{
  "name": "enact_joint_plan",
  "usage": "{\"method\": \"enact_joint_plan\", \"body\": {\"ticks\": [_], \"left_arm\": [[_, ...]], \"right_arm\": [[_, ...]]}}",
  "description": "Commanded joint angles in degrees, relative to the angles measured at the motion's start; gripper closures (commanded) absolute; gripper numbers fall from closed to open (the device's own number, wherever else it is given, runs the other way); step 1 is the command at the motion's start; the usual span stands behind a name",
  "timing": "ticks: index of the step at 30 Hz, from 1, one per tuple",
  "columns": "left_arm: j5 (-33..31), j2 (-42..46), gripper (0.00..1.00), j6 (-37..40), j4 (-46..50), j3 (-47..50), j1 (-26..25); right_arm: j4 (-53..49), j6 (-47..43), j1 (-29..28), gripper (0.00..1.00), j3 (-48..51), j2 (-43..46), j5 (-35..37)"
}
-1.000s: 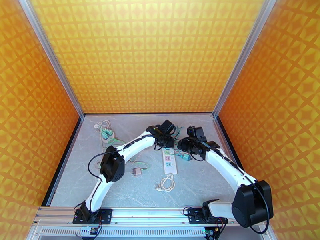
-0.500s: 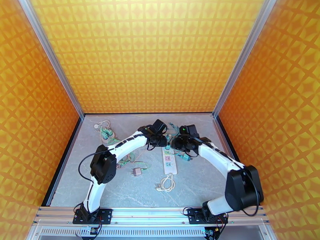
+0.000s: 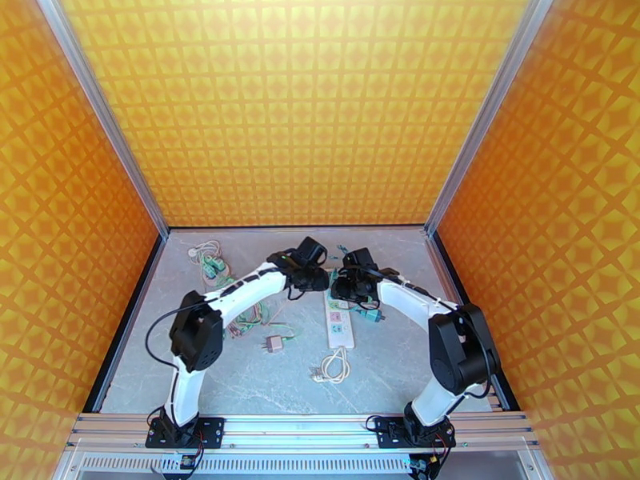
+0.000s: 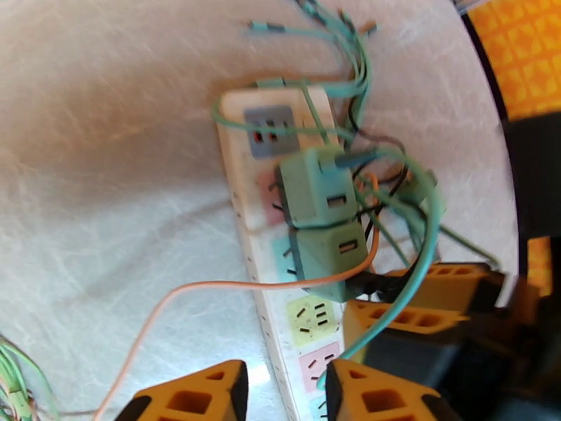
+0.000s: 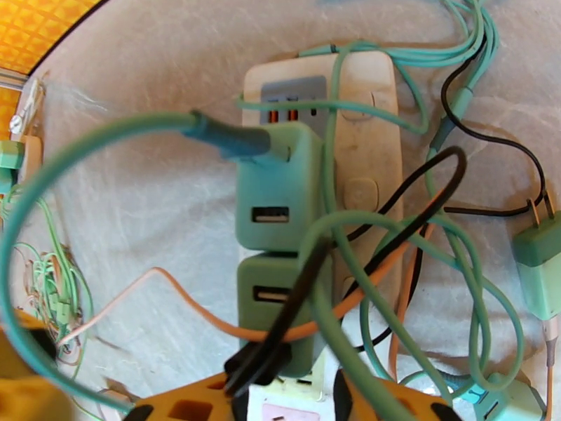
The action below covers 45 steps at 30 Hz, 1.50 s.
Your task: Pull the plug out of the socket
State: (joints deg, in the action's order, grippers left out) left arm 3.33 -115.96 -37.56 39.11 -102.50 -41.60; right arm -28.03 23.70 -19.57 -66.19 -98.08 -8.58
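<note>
Two green plugs (image 5: 273,184) are seated at the far end of the socket (image 3: 340,326). The left fingers (image 4: 200,396) are spread wide astride the socket, presumably to brace it. The right fingers (image 5: 186,410) are held open before the nearer plug (image 5: 266,278), presumably for gripping.

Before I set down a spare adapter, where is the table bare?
Bare: the near patch between the left arm and the coiled white cord, and between that cord and the right arm. Crowded: the socket's far end, under the left gripper, right gripper, green plugs and cables.
</note>
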Motion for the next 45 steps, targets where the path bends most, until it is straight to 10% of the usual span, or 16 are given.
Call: {"method": "enact_joint_plan", "body": {"ticks": [1, 16, 25, 45], "left_arm": [[-0.8, 4.5, 0.61, -1.7, -2.6, 2.2, 1.3], [3.2, 6.2, 0.60, -4.8, -5.8, 8.5, 2.1], [17.1, 1.0, 0.61, -11.7, -15.2, 14.2, 2.0], [19.6, -11.3, 0.61, -13.5, -20.5, 9.4, 2.5]], "right_arm": [[0.0, -1.1, -0.7, 0.60, -2.3, -2.0, 3.1], [0.9, -2.9, -2.5, 0.68, -6.2, -7.4, 7.5], [-0.1, -3.6, -2.8, 0.72, -6.5, -6.7, 8.3], [-0.4, -2.2, -2.9, 0.72, -5.9, -6.5, 5.2]]}}
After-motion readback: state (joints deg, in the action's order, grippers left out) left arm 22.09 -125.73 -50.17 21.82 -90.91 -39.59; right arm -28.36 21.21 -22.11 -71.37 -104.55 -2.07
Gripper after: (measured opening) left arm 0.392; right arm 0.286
